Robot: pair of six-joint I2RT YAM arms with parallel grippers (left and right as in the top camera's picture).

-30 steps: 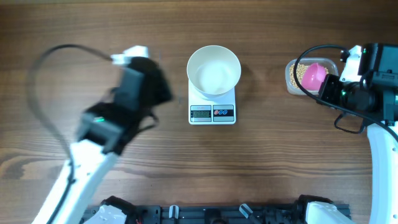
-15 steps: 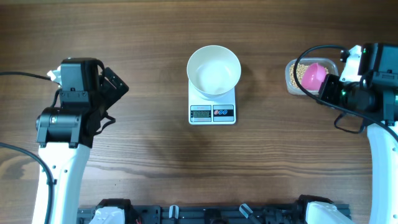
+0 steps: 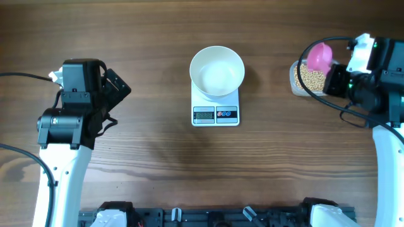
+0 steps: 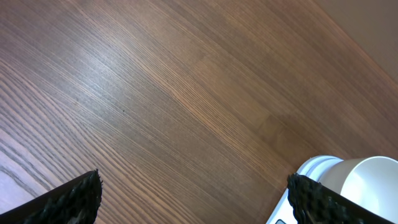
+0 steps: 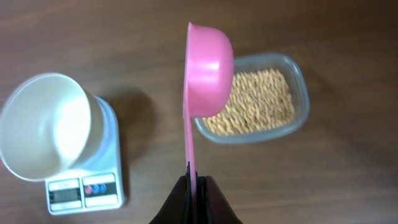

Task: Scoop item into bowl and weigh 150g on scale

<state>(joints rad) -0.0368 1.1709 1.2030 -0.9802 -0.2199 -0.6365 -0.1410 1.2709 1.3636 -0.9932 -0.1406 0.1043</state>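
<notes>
The right end effector (image 5: 198, 186) is clamped on the thin handle of the pink plastic scoop (image 5: 208, 68). The scoop's cup hangs over the edge of the clear rectangular plastic container (image 5: 303, 93) of small tan beans (image 5: 258, 102); whether it carries any is hidden. The step looks like lifting the scoop up and away from the deep white bowl (image 5: 46, 124), which sits empty on the small white square digital scale (image 5: 106, 180). Bare wooden worktop (image 3: 271, 157) lies between them. The left end effector (image 4: 193, 202), fingers spread wide, stands well apart.
</notes>
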